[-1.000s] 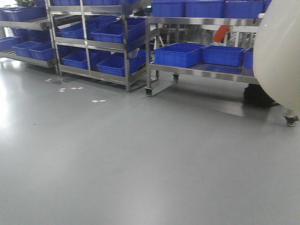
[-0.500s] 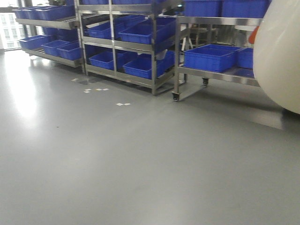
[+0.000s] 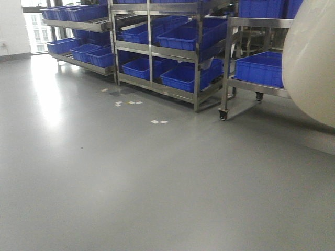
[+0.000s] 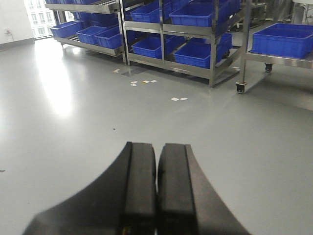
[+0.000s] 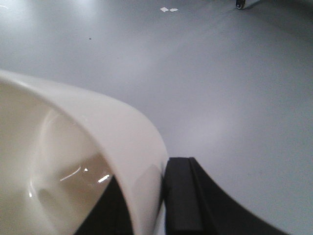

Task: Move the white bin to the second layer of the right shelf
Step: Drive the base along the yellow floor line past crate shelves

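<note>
The steel racks (image 3: pixel 152 49) loaded with blue crates (image 3: pixel 180 37) stood from far left to centre, well apart from the robot. Which level was the target could not be determined. The left gripper (image 4: pixel 156 188) pointed low and forward over the floor (image 3: pixel 131 183), fingers pressed together on nothing, presumably so as not to foul the load. At right, the white bin (image 3: pixel 313 63) hung clear of the floor because the right gripper (image 5: pixel 142 200) pinched its rim wall, one finger inside and one outside.
</note>
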Action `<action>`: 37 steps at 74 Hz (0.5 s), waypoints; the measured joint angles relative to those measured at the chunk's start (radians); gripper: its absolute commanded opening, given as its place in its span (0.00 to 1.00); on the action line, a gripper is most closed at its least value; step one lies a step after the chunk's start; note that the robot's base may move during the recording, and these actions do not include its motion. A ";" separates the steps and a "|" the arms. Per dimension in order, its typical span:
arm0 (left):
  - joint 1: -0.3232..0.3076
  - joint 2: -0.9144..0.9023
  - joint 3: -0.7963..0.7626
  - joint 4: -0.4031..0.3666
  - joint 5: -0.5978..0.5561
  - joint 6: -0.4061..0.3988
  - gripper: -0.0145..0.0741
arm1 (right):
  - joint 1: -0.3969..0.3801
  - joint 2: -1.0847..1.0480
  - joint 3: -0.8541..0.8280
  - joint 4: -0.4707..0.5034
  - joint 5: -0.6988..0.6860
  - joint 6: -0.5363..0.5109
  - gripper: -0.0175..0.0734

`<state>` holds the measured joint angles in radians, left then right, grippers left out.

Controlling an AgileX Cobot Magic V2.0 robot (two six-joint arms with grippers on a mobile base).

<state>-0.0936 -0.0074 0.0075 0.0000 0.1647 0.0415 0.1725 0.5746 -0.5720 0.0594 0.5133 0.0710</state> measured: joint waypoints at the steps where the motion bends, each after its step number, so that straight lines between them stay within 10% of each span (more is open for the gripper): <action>1: 0.000 0.000 0.000 0.000 0.000 0.000 0.26 | 0.000 0.000 0.000 0.000 0.000 0.000 0.25; 37: 0.000 0.000 0.000 0.000 0.000 0.000 0.26 | 0.000 0.000 0.000 0.000 0.000 0.000 0.25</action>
<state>-0.0936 -0.0074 0.0075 0.0000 0.1647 0.0415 0.1725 0.5746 -0.5720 0.0594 0.5133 0.0710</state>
